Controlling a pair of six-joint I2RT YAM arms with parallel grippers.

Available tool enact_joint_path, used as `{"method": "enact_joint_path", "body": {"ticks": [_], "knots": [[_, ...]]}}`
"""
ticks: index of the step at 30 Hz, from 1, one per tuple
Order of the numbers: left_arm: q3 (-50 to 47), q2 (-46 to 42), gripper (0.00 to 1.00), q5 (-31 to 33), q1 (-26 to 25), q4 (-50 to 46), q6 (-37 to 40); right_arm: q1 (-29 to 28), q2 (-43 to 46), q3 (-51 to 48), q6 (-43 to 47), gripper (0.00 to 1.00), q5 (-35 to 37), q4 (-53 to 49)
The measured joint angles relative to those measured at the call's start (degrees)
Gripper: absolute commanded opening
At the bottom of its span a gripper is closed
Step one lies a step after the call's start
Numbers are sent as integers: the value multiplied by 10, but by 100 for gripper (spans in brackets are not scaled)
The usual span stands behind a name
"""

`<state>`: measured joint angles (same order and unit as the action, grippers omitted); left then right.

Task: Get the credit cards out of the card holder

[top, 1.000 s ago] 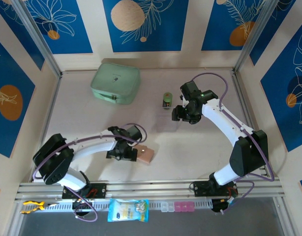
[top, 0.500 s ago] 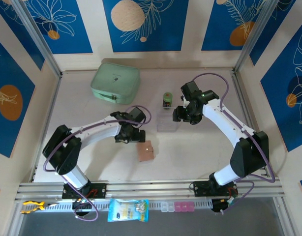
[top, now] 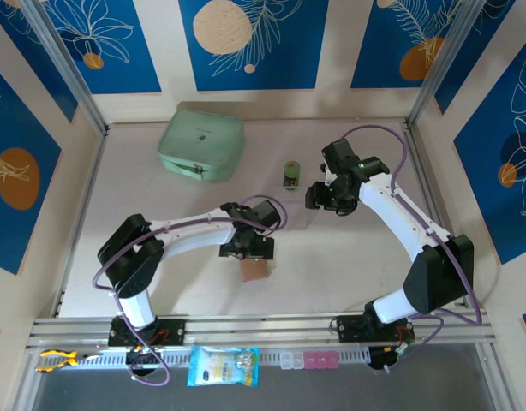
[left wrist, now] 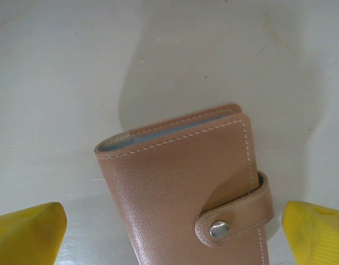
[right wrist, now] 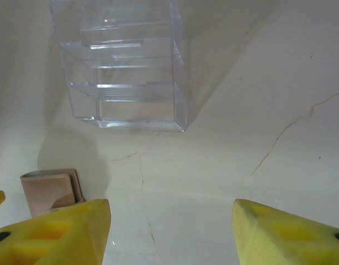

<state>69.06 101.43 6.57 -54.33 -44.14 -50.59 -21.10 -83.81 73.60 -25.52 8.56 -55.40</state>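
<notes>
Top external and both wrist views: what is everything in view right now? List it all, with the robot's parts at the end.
card holder: one, pinkish-brown, snapped shut, flat on the table near its middle
clear plastic box: one, transparent, mid-table ahead of the right gripper
cylinder: one, green and black, beyond the clear box
case: one, mint green, far left of the table
packet: one, blue, on the front rail
small yellow object: one, at the left end of the front rail
small boxes: short row, pink and clear, on the front rail; count unclear
table: one, off-white
left gripper: yellow fingers, open, either side of the card holder
right gripper: yellow fingers, open, nothing between them
</notes>
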Motion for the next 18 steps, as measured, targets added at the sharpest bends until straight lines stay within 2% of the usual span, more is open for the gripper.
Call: {"method": "enact_joint_path", "body": {"ticks": [11,18], "knots": [[0,29,100,1,-24,12,-50,5,9,-6,0,60,-3,3],[-2,47,90,1,-38,18,-62,9,12,-16,0,60,-5,4]]}}
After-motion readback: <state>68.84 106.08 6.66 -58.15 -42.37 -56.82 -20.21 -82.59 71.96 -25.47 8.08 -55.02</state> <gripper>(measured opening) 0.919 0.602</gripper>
